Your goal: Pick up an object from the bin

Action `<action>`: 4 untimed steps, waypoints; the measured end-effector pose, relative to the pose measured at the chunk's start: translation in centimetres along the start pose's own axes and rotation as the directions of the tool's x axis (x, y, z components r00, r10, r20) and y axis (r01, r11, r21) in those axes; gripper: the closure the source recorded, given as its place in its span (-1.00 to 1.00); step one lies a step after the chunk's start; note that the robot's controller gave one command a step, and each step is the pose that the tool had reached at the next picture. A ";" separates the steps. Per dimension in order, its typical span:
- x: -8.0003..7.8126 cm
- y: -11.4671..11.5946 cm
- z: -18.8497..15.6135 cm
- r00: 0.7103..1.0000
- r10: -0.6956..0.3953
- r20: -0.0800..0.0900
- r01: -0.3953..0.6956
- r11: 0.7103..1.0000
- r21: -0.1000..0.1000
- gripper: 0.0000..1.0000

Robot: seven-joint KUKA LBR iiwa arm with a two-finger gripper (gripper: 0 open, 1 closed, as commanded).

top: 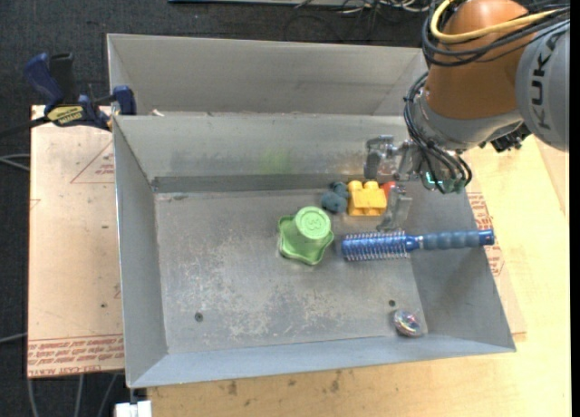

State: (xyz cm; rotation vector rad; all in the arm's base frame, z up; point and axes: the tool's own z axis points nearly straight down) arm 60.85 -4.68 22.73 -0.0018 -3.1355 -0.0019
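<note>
Grey bin [227, 306] floor, nothing lifted yet imo: gripper [391, 190] hangs low just right of the yellow block [366, 198], can't tell if it's open or closed, blue brush [417, 244] lying just below that block, so the actual grab is left.

The robot's hand [388, 184] is hanging low over the back right part of the grey metal bin [227, 315], just beside a yellow plastic toy block [365, 198]. A small dark teal lump [337, 198] is lying against the block's left side. In front, a green plastic cup [305, 235] is sitting beside a blue bristled hairbrush [417, 244]. A small round metallic object [408, 322] is resting near the front right corner.
</note>
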 end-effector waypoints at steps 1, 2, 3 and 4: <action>4.9 -4.3 8.3 0.995 0.096 -0.003 -0.096 0.995 0.000 -1.00; 2.0 -6.2 15.9 1.000 -0.025 0.003 0.025 1.000 -0.001 -1.00; 1.8 -6.0 15.5 1.000 -0.026 0.010 0.026 1.000 -0.002 1.00; 1.9 -6.0 0.4 0.877 -0.481 0.011 0.481 0.877 0.008 1.00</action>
